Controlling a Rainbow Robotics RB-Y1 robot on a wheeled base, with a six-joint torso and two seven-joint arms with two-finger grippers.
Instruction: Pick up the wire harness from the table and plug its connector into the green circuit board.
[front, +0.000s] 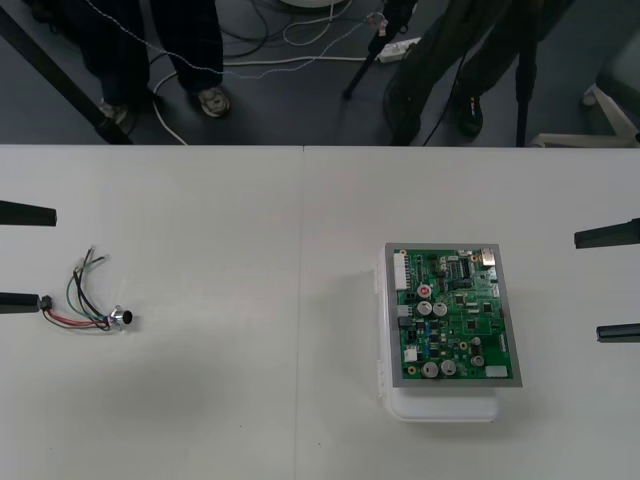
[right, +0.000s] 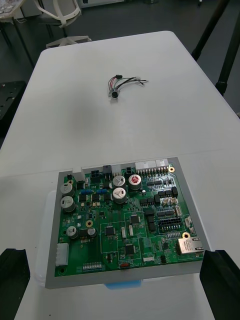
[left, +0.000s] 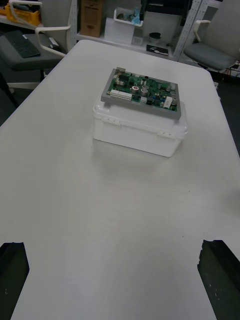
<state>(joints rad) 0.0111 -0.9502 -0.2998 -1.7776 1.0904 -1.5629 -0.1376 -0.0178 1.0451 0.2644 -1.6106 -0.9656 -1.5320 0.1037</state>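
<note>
Harness: the small red, black and green wire harness (front: 88, 300) lies loose midway along the plain light table's (front: 250, 400) left half, well apart from the green circuit board (front: 455, 315).
Left gripper (front: 20, 257): fingers wide, high above the table.
Right gripper (front: 612, 284): wide, high above the table.
Risk: pinching loose wires could leave its end dangling crooked.
Room: bare tabletop between harness and board.
</note>
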